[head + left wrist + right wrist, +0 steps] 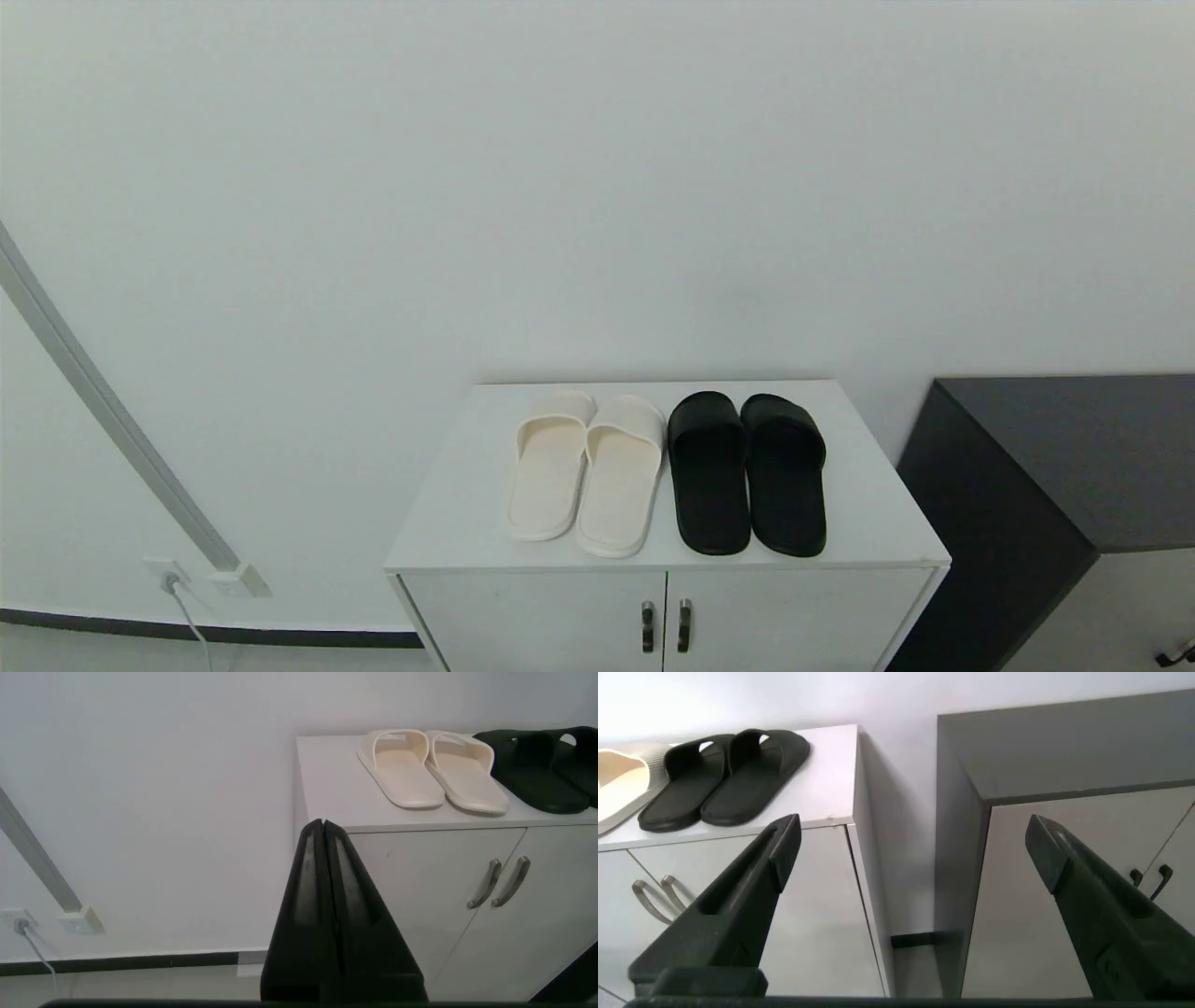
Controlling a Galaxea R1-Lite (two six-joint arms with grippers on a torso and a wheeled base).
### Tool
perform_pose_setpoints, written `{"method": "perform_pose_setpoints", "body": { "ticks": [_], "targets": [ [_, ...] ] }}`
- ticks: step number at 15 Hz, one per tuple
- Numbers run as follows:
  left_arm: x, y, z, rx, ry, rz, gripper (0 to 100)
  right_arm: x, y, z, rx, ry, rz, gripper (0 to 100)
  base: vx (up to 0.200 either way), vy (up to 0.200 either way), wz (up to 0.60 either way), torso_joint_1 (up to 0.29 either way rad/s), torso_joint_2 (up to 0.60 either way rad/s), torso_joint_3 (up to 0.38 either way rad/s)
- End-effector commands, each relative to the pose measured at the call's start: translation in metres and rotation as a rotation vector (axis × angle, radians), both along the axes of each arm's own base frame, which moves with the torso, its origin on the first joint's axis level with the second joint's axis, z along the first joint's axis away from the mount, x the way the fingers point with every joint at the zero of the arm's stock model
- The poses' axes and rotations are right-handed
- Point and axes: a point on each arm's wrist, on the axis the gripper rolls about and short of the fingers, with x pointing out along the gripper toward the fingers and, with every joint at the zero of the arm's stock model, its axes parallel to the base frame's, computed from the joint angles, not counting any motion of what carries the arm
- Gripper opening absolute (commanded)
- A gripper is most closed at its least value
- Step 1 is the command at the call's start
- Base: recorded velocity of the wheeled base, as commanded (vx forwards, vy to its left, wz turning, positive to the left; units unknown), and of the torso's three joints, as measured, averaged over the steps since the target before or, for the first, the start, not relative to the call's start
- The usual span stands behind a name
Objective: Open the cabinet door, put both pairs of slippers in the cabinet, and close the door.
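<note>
My left pincer [323, 826] hangs pressed shut off the white cabinet's [523, 616] left front corner. My right pincer [912, 835] gapes wide off its right side, probably readied for the door handles [647, 625]. Both doors are closed. On top, the white slippers [586, 476] and black slippers [747, 471] sit paired, heels toward the front edge.

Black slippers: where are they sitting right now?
In the head view, the black slippers lie on top of the white cabinet, on its right half, beside the cream slippers.
</note>
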Motion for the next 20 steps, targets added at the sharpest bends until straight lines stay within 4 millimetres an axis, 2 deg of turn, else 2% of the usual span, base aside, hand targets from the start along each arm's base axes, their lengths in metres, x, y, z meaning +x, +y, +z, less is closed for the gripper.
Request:
{"method": "perform_pose_setpoints", "body": {
  "ticks": [1, 14, 15, 16, 17, 19, 20],
  "targets": [
    [0.000, 0.000, 0.000, 0.000, 0.000, 0.000, 0, 0.000, 0.000, 0.000, 0.000, 0.001, 0.000, 100, 0.000, 0.000, 0.00, 0.000, 0.00, 0.000],
    [0.000, 0.000, 0.000, 0.000, 0.000, -0.005, 0, 0.000, 0.000, 0.000, -0.005, 0.002, 0.000, 100, 0.000, 0.000, 0.00, 0.000, 0.00, 0.000],
    [0.000, 0.000, 0.000, 0.000, 0.000, -0.007, 0, -0.012, -0.001, 0.056, 0.034, -0.137, 0.025, 100, 0.000, 0.000, 0.00, 0.000, 0.00, 0.000],
    [0.000, 0.000, 0.000, 0.000, 0.001, -0.007, 0, -0.009, -0.002, 0.072, 0.056, -0.072, 0.086, 100, 0.000, 0.000, 0.00, 0.000, 0.00, 0.000],
    [0.000, 0.000, 0.000, 0.000, 0.000, -0.007, 0, -0.001, -0.002, 0.073, 0.052, 0.024, 0.117, 100, 0.000, 0.000, 0.00, 0.000, 0.00, 0.000],
    [0.000, 0.000, 0.000, 0.000, 0.000, -0.007, 0, 0.022, 0.001, 0.060, 0.042, 0.209, 0.152, 100, 0.000, 0.000, 0.00, 0.000, 0.00, 0.000],
    [0.000, 0.000, 0.000, 0.000, 0.000, -0.007, 0, 0.032, 0.002, 0.059, 0.041, 0.246, 0.184, 100, 0.000, 0.000, 0.00, 0.000, 0.00, 0.000]
  ]
}}
